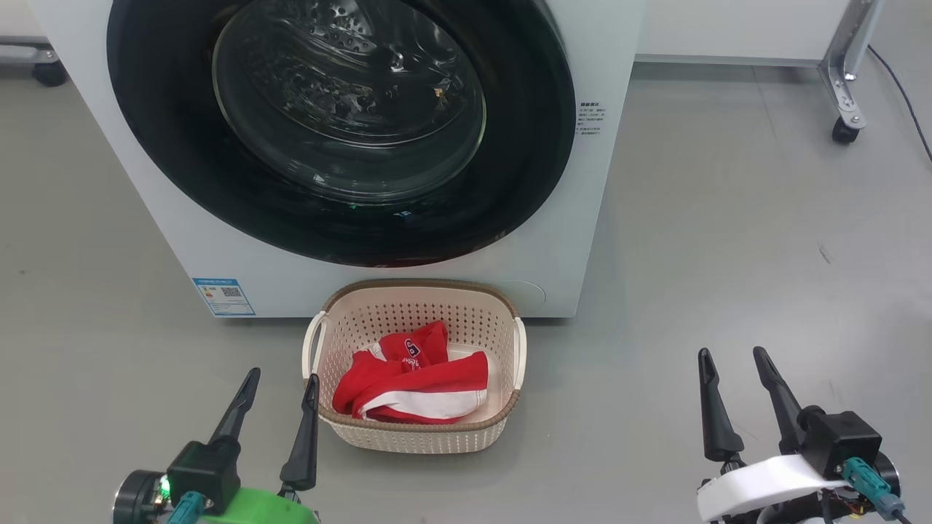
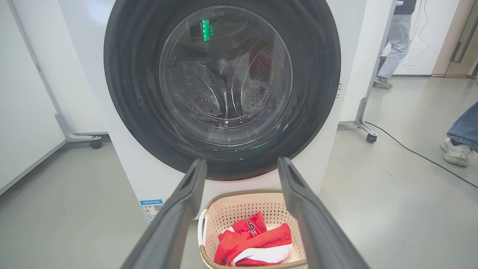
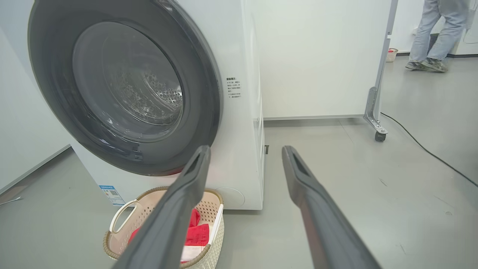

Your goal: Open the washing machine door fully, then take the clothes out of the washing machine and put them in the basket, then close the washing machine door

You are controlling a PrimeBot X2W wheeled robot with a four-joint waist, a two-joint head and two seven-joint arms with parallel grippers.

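The clothes [image 1: 411, 382] lie in the basket [image 1: 437, 435]; the washing machine door [image 1: 182, 167] looks shut.
Crumpled, soft, light and limp, the fabric would likely take a pinch at a raised fold on top. The basket sits on the floor [image 1: 728, 218] just in front of the washing machine [image 1: 575, 240]. The left tool [image 1: 284, 375] sits just left of the basket, the right tool [image 1: 731, 353] well apart to the right, both spread and empty.

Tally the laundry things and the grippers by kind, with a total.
Washing machine: 1
Door, shut: 1
Basket: 1
Heap of red clothes, in the basket: 1
Grippers: 2, the left gripper and the right gripper, both open
Total: 6
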